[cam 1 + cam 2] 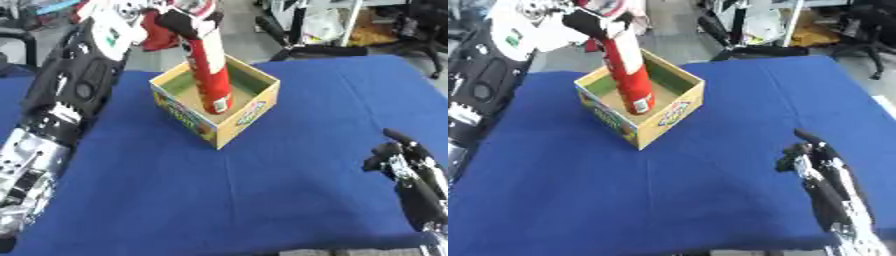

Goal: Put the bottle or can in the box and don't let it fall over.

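Can (pixel 208 70): one tall red can with a white top band stands inside the one box (pixel 249 114), its base on the box floor near the front corner, its body leaning slightly toward the far left. Most of its height rises above the box rim. The left hand (pixel 185 22) has its dark fingers curled round the top of the can, above the box, with the black and white left arm (pixel 66 95) running down the left side of the box to the near edge.

The box is open-topped cardboard, yellow outside with printed pictures on its near walls and green inside with a brown floor. It sits on a table (pixel 262 190) covered in one blue cloth, left of the cloth's middle and toward the far side.

The right hand (pixel 820 167) hovers well to the near right of the box, fingers upward and relaxed, holding nothing.

Beyond the table, behind the box, lies a grey floor with clutter: a red thing at the far left, a black chair base (pixel 325 50) just past the far edge, a white bag and something yellow farther right.
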You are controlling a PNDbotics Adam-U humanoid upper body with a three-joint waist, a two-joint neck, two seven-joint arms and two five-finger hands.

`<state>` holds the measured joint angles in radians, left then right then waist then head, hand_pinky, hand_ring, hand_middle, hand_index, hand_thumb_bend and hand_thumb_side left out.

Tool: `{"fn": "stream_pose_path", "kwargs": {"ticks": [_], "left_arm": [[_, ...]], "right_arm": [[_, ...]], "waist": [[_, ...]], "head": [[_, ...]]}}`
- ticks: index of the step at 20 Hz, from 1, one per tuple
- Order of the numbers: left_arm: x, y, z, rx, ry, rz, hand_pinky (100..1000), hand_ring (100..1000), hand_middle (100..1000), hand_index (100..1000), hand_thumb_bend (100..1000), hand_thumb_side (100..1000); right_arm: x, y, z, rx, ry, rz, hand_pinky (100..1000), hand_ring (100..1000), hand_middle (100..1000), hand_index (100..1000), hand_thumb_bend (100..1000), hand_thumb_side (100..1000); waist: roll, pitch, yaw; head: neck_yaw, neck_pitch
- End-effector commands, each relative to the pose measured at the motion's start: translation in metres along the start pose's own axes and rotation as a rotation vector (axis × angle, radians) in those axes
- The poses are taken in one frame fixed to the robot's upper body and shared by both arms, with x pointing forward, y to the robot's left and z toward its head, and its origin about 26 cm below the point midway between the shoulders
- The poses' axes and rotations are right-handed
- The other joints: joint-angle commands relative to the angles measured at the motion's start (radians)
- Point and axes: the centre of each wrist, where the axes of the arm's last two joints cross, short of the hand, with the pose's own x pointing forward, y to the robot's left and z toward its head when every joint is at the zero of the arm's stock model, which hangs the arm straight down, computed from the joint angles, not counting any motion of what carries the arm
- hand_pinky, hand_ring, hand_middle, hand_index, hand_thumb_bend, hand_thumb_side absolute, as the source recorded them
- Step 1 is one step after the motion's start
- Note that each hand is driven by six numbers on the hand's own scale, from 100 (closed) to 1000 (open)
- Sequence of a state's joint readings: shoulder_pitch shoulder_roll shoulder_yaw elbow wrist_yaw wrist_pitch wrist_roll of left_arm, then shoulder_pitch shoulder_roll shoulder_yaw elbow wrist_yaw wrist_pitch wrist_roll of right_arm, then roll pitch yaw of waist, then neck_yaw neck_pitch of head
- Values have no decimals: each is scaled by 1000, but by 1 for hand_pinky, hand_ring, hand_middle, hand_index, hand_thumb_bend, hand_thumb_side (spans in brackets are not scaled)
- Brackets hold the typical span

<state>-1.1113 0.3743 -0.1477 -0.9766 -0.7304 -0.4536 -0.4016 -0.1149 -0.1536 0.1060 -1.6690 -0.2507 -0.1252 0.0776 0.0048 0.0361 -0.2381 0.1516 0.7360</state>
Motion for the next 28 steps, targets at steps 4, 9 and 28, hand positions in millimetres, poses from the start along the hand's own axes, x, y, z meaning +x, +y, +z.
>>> {"fn": "stream_pose_path", "kwargs": {"ticks": [4, 9, 28], "left_arm": [[2, -2, 0, 60, -62, -77, 988, 996, 1000, 1000, 100, 489], [1, 14, 19, 191, -131, -105, 911, 913, 932, 1000, 100, 368], [86, -102, 180, 804, -5, 1027, 630, 693, 748, 883, 100, 651]], "right_arm": [[8, -1, -3, 10, -28, 11, 536, 534, 541, 814, 100, 367], [8, -5, -1, -13, -28, 22, 537, 535, 542, 814, 100, 366], [7, -25, 11, -128, -26, 67, 535, 534, 541, 814, 100, 366]], "waist": [[-2, -8, 11], [0, -9, 29], [-19, -15, 149]], "head": [[-7, -11], [-27, -6], [-104, 32]]}}
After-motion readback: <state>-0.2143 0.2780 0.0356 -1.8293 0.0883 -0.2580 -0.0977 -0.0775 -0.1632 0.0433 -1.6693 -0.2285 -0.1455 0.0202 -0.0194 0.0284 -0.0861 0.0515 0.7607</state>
